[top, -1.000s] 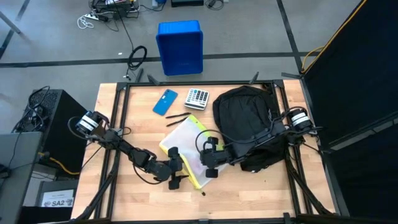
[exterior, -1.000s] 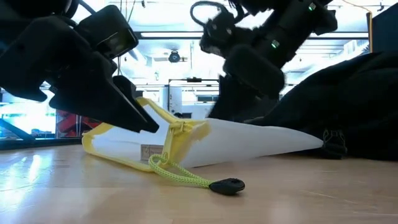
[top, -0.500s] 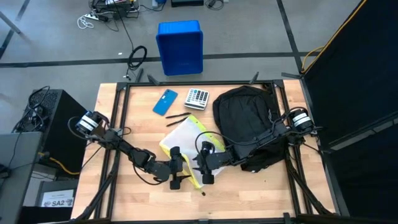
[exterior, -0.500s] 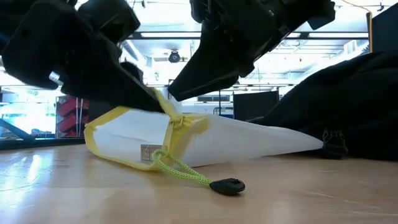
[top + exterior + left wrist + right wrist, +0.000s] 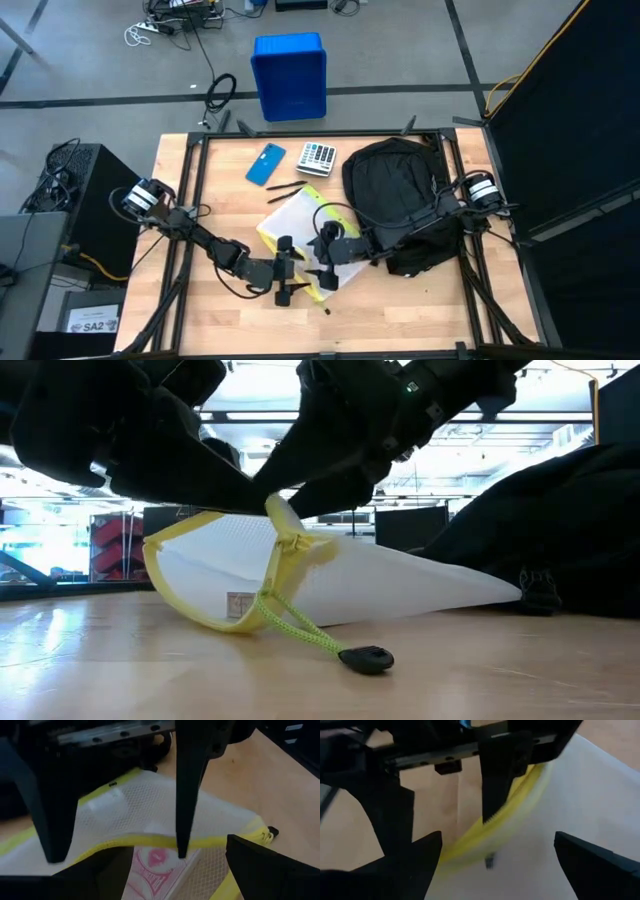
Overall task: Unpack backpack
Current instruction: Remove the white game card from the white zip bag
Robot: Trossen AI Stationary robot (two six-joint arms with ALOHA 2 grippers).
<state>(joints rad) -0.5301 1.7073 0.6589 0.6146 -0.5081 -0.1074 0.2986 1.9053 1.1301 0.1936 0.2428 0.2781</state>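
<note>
The backpack (image 5: 400,200) lies on the right side of the tabletop (image 5: 440,300), and several things are already out of it: a blue phone (image 5: 265,163), a calculator (image 5: 318,156), two pens (image 5: 285,190) and a white mesh pouch (image 5: 300,225) with yellow trim. My left jaws (image 5: 283,272) grip the pouch's edge and lift it; my right jaws stand wide beside it, gripping nothing that I can make out. I judge the unpacking well along; whether anything is left inside the backpack I cannot tell.
</note>
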